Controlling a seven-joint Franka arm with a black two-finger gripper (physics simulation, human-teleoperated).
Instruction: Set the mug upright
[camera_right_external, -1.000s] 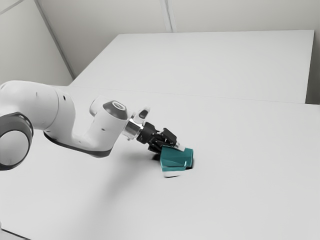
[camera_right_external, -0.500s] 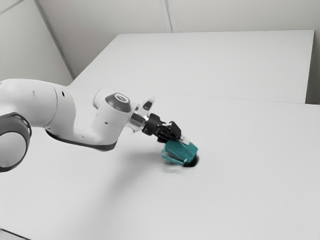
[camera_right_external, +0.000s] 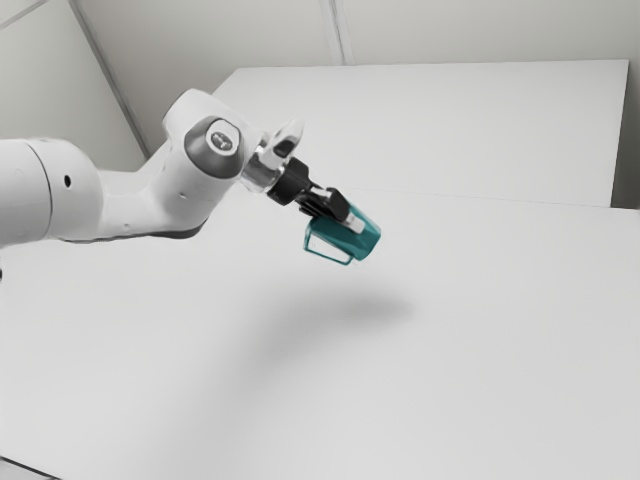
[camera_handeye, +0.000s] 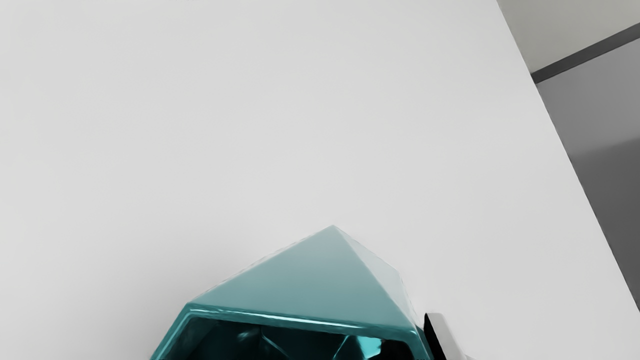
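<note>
In the exterior view the gripper (camera_right_external: 342, 217) holds the teal mug (camera_right_external: 365, 241) up off the table, its shadow falling on the surface below. The mug is tilted, with its loop handle hanging toward the exterior view's lower left. Seen from the wrist view, the mug (camera_handeye: 300, 280) has its dark open mouth facing the camera. One finger of the gripper (camera_handeye: 295, 350) lies against the mug's side, its pale tip at the bottom edge; the other finger is hidden there.
The white table (camera_right_external: 480, 350) stretches under the mug. A second white surface (camera_right_external: 430, 120) stands at the exterior view's back. In the wrist view, the table's edge borders a grey floor area (camera_handeye: 600, 115).
The mug was low at the table; my hand has lifted it well above the surface, and it has tipped with its handle now showing. The arm has risen with it.
</note>
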